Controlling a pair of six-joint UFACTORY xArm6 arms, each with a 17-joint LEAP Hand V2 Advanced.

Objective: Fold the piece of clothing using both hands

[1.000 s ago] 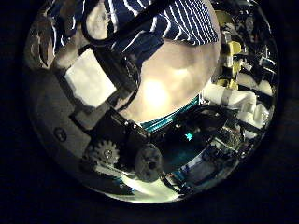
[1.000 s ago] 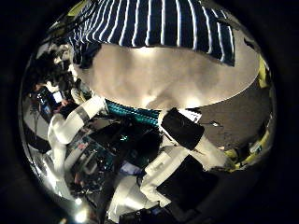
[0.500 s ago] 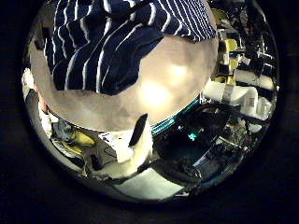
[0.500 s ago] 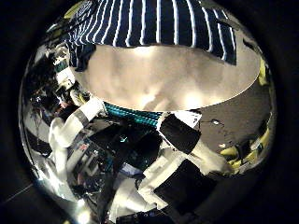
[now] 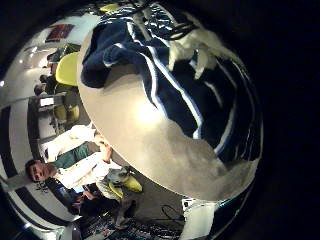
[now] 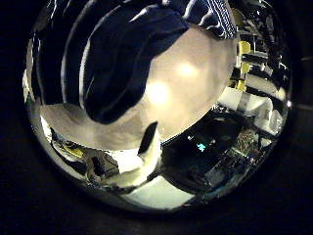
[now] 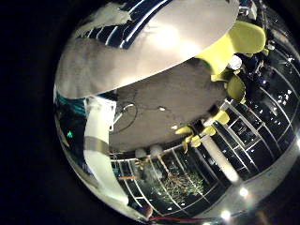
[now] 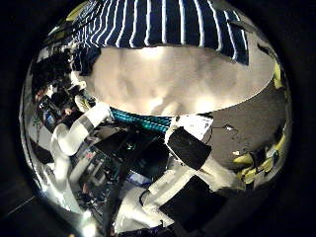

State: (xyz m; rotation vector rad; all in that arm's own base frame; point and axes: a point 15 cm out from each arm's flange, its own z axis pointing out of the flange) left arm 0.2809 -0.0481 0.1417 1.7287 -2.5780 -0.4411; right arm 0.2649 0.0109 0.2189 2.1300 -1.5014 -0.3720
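The striped garment (image 6: 108,69) lies bunched on the pale round table (image 6: 186,98), close under the left hand (image 6: 132,162) and farther from the right hand (image 8: 188,148). Neither hand's fingers clasp cloth; whether they're spread I cannot tell. Likely between folds: next, both hands need an edge to pinch.
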